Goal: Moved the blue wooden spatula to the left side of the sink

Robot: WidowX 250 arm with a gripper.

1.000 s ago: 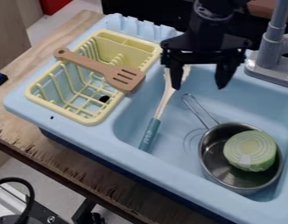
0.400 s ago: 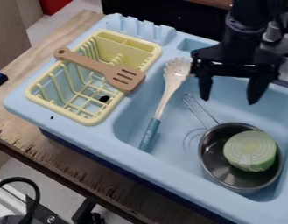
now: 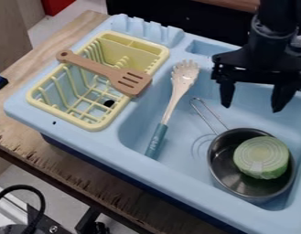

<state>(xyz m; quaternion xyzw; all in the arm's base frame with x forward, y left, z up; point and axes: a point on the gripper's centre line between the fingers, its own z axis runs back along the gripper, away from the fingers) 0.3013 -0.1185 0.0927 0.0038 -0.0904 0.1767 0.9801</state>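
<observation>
My gripper (image 3: 253,103) hangs open over the upper right part of the blue sink (image 3: 177,176), with nothing between its fingers. To its left lies the wooden utensil with a blue handle (image 3: 167,112); its toothed, pale head points toward the sink's back edge and the handle rests at the left side of the basin. The gripper and this utensil are apart.
A metal pot (image 3: 221,171) holding a green cabbage-like piece (image 3: 261,157) sits below the gripper. On the left, a brown slotted spatula (image 3: 104,71) lies across a yellow dish rack (image 3: 100,122). The faucet stands behind the arm at the upper right.
The open gripper has moved right and somewhat down in the view, away from the blue-handled utensil, uncovering its head. The utensil, pot and rack have stayed in place.
</observation>
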